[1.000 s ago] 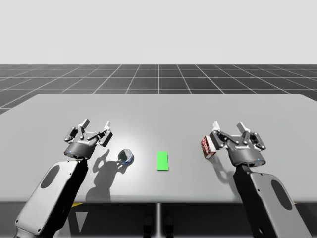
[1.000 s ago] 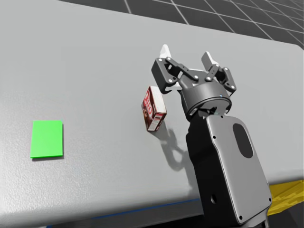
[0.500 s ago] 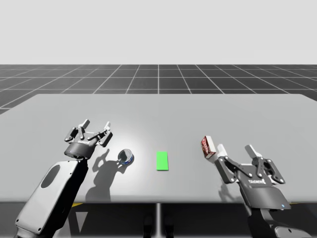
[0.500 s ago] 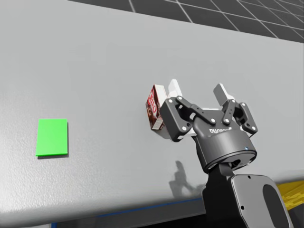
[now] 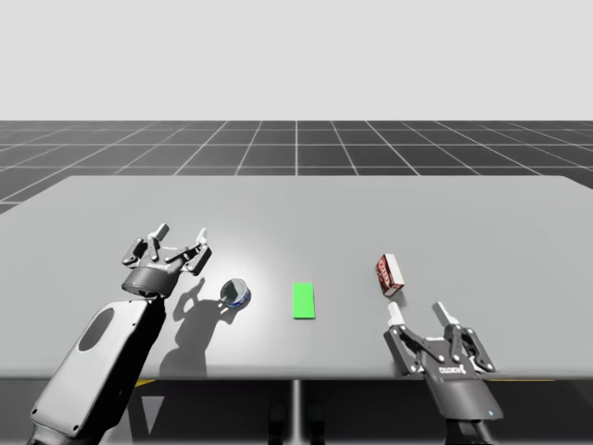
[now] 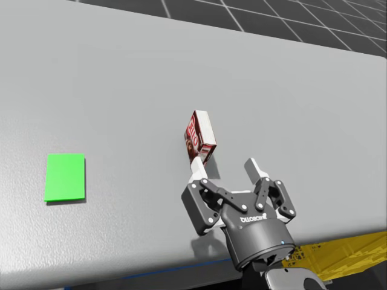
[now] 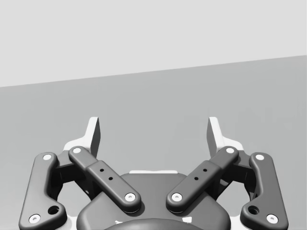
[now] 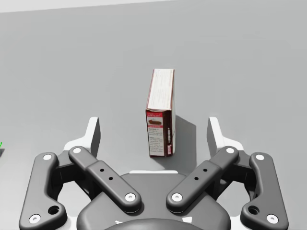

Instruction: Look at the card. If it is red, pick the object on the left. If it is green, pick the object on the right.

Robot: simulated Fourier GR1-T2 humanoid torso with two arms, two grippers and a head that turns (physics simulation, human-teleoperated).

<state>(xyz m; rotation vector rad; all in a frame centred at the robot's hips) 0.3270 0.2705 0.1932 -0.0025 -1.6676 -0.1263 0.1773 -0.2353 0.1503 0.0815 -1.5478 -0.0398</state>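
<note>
High view, green card (image 5: 303, 300) between silver can (image 5: 235, 293) and red box (image 5: 389, 275), left fingers (image 5: 162, 230) and right fingers (image 5: 395, 317) spread.

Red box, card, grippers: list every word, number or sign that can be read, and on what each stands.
Red box: white lettering on its red face and fine print on its narrow side, all too small to read.
Right gripper: a short white word on its dark body, too blurred to quote.
Green card: no print.

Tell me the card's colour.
Green; the card shows best in the head view.
</note>
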